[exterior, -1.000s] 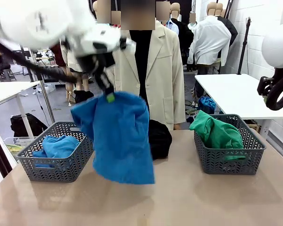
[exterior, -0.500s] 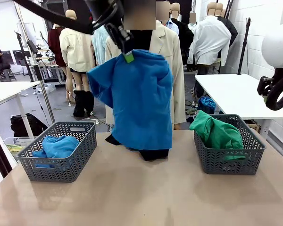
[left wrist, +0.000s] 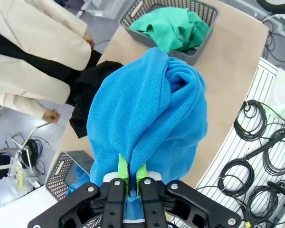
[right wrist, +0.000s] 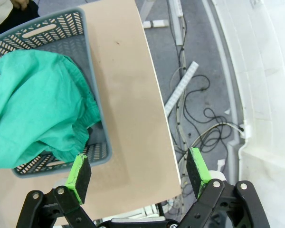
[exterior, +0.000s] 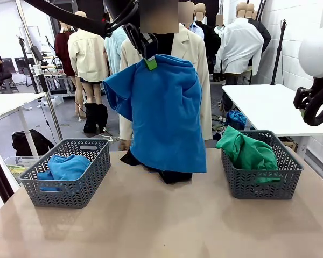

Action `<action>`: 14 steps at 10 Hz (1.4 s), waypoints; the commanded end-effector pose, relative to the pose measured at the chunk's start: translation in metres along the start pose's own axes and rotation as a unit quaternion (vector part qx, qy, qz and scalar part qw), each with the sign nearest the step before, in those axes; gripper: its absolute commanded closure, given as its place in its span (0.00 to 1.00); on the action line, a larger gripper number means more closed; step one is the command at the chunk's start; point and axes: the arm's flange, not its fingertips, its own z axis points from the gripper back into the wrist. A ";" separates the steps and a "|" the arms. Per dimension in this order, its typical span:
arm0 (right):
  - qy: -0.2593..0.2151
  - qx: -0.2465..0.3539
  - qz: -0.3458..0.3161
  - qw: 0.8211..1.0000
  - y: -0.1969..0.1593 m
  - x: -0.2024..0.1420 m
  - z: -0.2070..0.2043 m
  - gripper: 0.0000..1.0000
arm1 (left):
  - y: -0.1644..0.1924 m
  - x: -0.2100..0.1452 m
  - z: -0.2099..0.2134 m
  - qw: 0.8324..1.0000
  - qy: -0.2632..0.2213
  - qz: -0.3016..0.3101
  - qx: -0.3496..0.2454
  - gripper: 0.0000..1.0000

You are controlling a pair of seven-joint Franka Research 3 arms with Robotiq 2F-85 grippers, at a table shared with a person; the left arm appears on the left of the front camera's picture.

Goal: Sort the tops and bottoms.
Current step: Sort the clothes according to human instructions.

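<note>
Left wrist view: the left fingers are pressed almost together and pinch a fold of the large blue top. The top hangs straight down from them in one long, bunched drape, so its long axis is vertical.

In the front view we see the grip held high over the far middle of the tabletop, in front of the person at the far side. The top's lower hem comes down in front of the black garment, which lies on the tabletop beneath it. We cannot tell whether the two touch.

To the left of the hanging top, and nearer to us, stands the left basket with the smaller blue top already in it. Far to the right, the right basket holds the green bottoms.

The right fingers are spread wide and hold nothing, above the tabletop's right edge just beside that basket.

We judge that the coming move runs left and toward the near side, from the grip to the left basket. The left arm is the nearer one and already holds the top. We think the long drape needs height to clear the basket rim.
</note>
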 end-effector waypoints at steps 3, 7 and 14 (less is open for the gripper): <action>-0.005 0.008 -0.001 1.000 0.000 0.002 -0.001 0.00 | 0.001 -0.005 0.004 1.000 -0.001 0.003 0.005 1.00; -0.005 0.008 -0.001 1.000 0.000 0.002 -0.001 0.00 | 0.001 -0.005 0.004 1.000 -0.001 0.003 0.005 1.00; -0.005 0.008 -0.001 1.000 0.000 0.002 -0.001 0.00 | 0.001 -0.005 0.004 1.000 -0.001 0.003 0.005 1.00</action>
